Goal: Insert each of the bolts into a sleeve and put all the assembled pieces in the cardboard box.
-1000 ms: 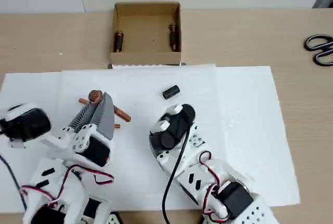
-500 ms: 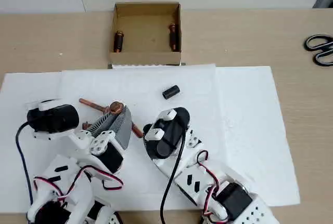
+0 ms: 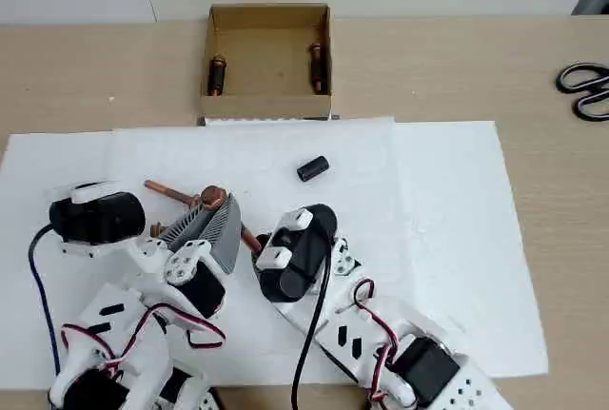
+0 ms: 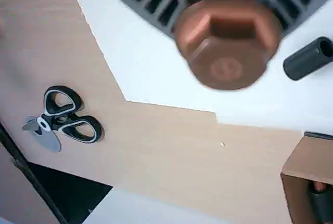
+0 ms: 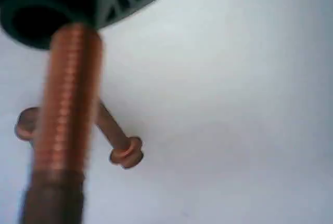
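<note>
Swinging across in the last second, our left claw brings its pinched bolt to our right claw, which has moved in and grips a sleeve. The thread tip now sits at the bore, so we judge insertion can begin; the box holds two finished pieces.

Your left claw is holding a copper hex-head metal bolt over the white paper sheet, which is lying on the tan wooden table. Just left of the claw, a loose copper bolt and a second copper bolt are resting on the sheet. Ahead and right of the claw, a short black cylindrical sleeve is lying on the sheet, apart from it. Farther ahead, past the sheet's edge, the open brown cardboard box is sitting with two assembled pieces inside, one along each side wall. Far to the claw's right, black-handled scissors are lying on the table.
</note>
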Available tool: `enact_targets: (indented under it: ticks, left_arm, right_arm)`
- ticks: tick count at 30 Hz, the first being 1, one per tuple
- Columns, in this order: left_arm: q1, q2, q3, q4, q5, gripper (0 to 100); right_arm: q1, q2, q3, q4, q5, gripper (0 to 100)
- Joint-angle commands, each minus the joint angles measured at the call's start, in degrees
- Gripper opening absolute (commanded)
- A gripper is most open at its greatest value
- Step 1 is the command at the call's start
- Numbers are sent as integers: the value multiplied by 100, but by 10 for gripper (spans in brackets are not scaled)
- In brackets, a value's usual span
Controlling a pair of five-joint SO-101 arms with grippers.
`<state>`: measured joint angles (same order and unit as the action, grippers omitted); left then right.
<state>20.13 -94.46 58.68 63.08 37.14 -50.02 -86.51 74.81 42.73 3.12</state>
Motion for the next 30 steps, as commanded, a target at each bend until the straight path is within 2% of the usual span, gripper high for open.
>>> enact_targets:
  ticks: [1,15,30]
  left_arm:
    - [-9,-53,84,-281,-88,6]
    - [-158,-53,338,-677,-97,6]
    - [158,-53,295,-290,-88,6]
  right_arm:
    - [-57,-66,-62,-154,35,2]
    - [-119,-66,-308,-101,35,2]
    - [-84,-66,-457,-154,62,2]
